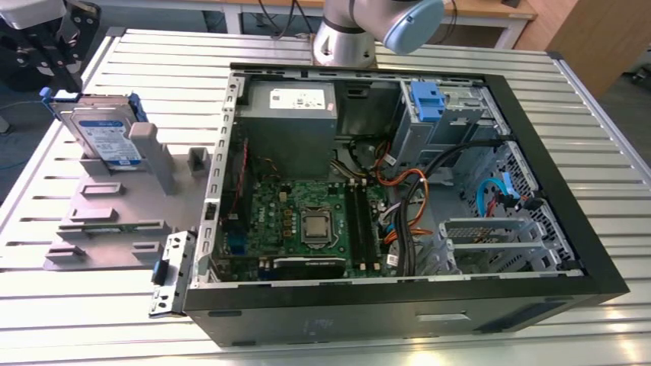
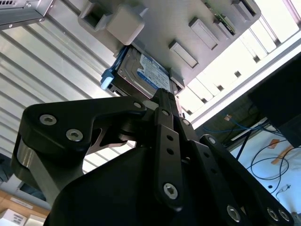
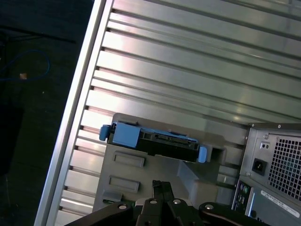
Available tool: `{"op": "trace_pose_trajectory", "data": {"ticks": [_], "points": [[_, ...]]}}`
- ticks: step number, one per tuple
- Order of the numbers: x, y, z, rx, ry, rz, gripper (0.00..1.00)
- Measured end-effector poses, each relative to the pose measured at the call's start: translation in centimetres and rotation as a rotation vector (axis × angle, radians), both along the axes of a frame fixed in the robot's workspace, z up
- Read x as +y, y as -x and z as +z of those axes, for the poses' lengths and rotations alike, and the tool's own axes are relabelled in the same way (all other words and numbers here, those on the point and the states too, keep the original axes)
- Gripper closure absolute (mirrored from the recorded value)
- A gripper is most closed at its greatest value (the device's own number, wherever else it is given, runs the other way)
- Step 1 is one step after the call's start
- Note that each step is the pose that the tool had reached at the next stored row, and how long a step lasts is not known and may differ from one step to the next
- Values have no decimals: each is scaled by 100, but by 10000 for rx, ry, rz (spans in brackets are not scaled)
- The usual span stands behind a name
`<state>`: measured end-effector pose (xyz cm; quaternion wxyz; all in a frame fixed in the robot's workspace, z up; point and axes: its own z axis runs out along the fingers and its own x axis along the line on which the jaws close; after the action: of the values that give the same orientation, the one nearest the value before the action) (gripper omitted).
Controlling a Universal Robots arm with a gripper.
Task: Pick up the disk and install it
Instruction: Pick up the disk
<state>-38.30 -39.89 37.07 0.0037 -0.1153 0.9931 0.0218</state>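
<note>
Flat rectangular silver disk point(image 1: 107, 136), blue plastic frame

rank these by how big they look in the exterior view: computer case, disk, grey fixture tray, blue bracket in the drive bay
1. computer case, by far the largest
2. grey fixture tray
3. disk, standing on edge in the tray
4. blue bracket in the drive bay, clearly the smallest

Robotics lab: slatted aluminium bench point(image 1: 81, 320), opened computer case point(image 1: 407, 313), floor cables point(image 2: 263, 160).
</note>
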Motion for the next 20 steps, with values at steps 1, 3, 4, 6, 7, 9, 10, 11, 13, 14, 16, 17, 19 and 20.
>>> {"op": "trace_pose_trajectory", "data": {"ticks": [1,3,4,6,7,9,10,11,13,14,16,17,19,20], "points": [[0,0,0,0,0,6,89],[0,0,0,0,0,18,89],[0,0,0,0,0,24,89],[0,0,0,0,0,34,89],[0,0,0,0,0,40,89],[0,0,0,0,0,52,89],[0,0,0,0,0,58,89],[0,0,0,0,0,64,89],[0,0,0,0,0,74,89],[0,0,0,0,0,80,89],[0,0,0,0,0,91,89],[0,0,0,0,0,96,89],[0,0,0,0,0,107,89],[0,0,0,0,0,112,89]]}}
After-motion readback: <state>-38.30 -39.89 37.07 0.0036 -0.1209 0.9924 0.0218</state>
